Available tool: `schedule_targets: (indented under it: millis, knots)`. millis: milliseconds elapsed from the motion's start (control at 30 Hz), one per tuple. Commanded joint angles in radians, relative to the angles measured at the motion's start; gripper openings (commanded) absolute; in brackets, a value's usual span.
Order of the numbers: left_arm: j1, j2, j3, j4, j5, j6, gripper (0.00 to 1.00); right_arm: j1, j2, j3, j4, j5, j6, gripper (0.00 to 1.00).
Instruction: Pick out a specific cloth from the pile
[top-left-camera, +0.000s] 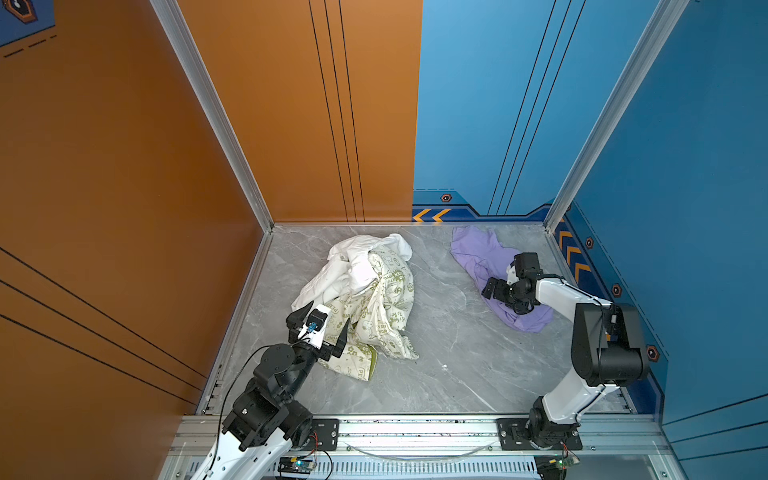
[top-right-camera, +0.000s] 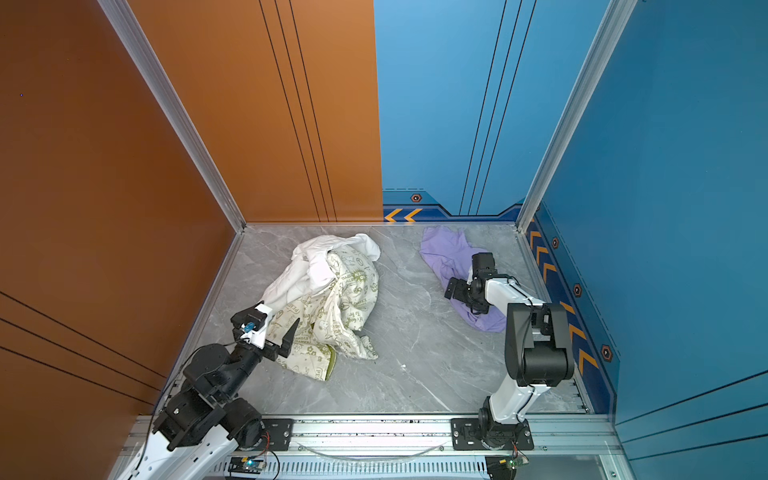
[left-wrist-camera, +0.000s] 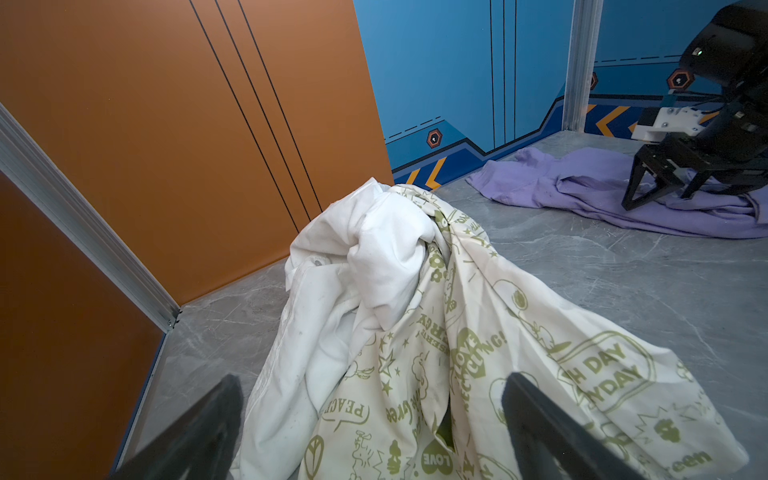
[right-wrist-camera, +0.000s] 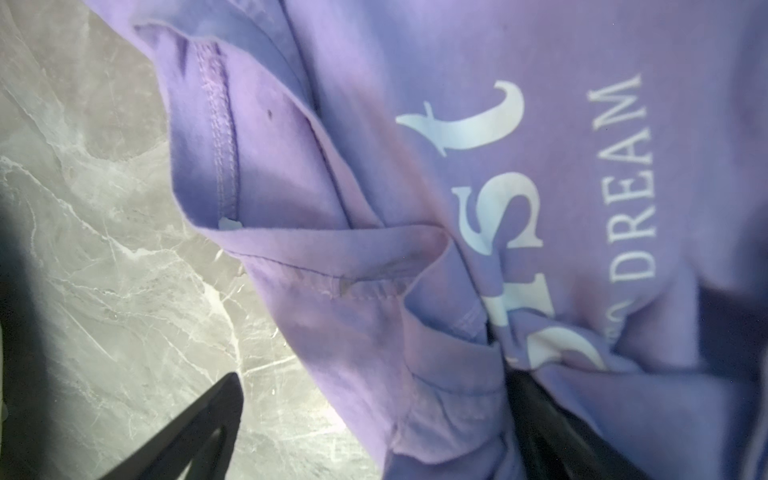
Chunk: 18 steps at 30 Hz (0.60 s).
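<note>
The lavender cloth (top-left-camera: 478, 253) (top-right-camera: 444, 249) lies crumpled at the back right of the table, apart from the pile (top-left-camera: 374, 291) (top-right-camera: 332, 286) of white and green-printed cream garments. My right gripper (top-left-camera: 500, 302) hangs open just over the cloth's near part. In the right wrist view the right gripper (right-wrist-camera: 374, 376) straddles the cloth's (right-wrist-camera: 415, 166) edge, one finger over bare table, the other against a fold below white lettering. My left gripper (top-left-camera: 329, 311) (left-wrist-camera: 372, 378) stands open above the pile's (left-wrist-camera: 395, 311) near left part, nothing held.
The grey marble table (top-left-camera: 457, 374) is boxed in by an orange wall (top-left-camera: 124, 208) on the left and blue walls (top-left-camera: 685, 208) at the back and right. A metal rail (top-left-camera: 415, 432) with both arm bases runs along the front edge.
</note>
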Motion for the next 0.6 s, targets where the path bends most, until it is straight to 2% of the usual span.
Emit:
schedule_targets:
  millis: [0, 333, 567]
  knots:
    - [-0.005, 0.007, -0.004, 0.003, -0.028, 0.007, 0.98, -0.006, -0.025, -0.023, -0.033, -0.026, 0.038, 1.0]
    - [0.012, 0.026, -0.032, 0.097, 0.012, -0.066, 0.98, -0.006, -0.326, -0.027, 0.03, 0.031, 0.049, 1.0]
    - [0.11, 0.106, -0.023, 0.176, 0.039, -0.132, 0.98, 0.005, -0.522, -0.101, 0.191, 0.055, 0.023, 1.0]
